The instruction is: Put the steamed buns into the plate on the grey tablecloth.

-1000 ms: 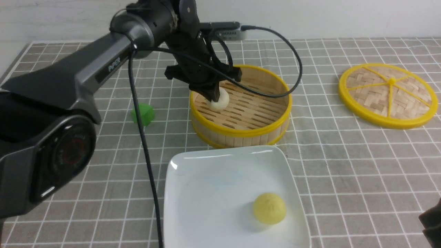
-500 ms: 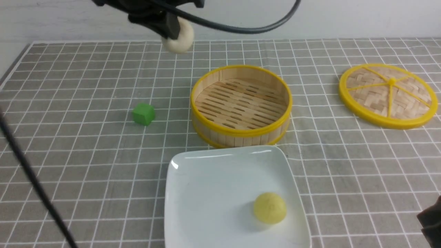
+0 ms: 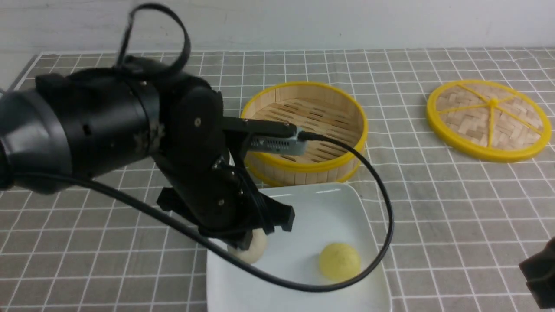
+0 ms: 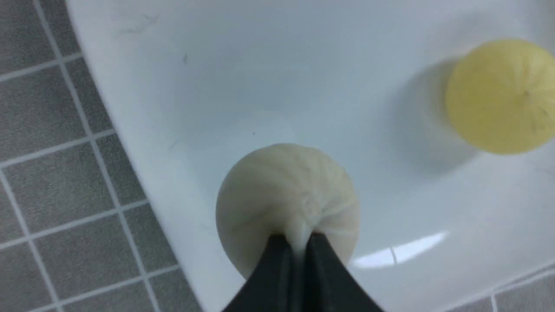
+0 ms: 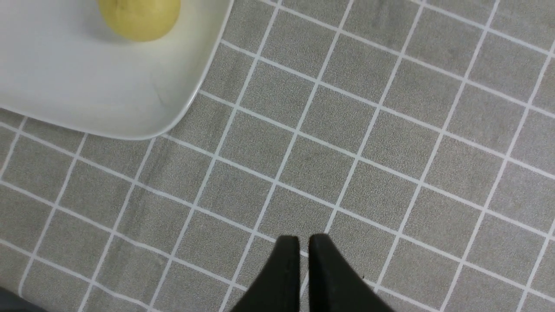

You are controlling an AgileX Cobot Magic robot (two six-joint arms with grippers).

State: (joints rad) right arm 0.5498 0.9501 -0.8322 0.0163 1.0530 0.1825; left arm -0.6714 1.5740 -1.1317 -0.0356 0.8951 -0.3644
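The cream steamed bun (image 3: pixel 253 251) is pinched at its top pleat by my left gripper (image 3: pixel 245 243), low over the left part of the white square plate (image 3: pixel 329 195); I cannot tell if it touches. In the left wrist view the jaws (image 4: pixel 297 241) are shut on the bun (image 4: pixel 286 195) above the plate (image 4: pixel 260 65). The yellow bun (image 3: pixel 339 261) lies in the plate's right part and also shows in the left wrist view (image 4: pixel 503 95). My right gripper (image 5: pixel 303 242) is shut and empty over the grey tablecloth (image 5: pixel 390 151), right of the plate (image 5: pixel 86 99).
The bamboo steamer (image 3: pixel 303 130) with nothing in it stands just behind the plate. Its woven lid (image 3: pixel 488 120) lies at the far right. My left arm hides the cloth left of the steamer. Only the edge of my right arm (image 3: pixel 537 277) shows at the lower right.
My left gripper lifted the cream bun out of the steamer, rose high, then came down toward me over the plate's left part. The yellow bun and right arm stayed put.
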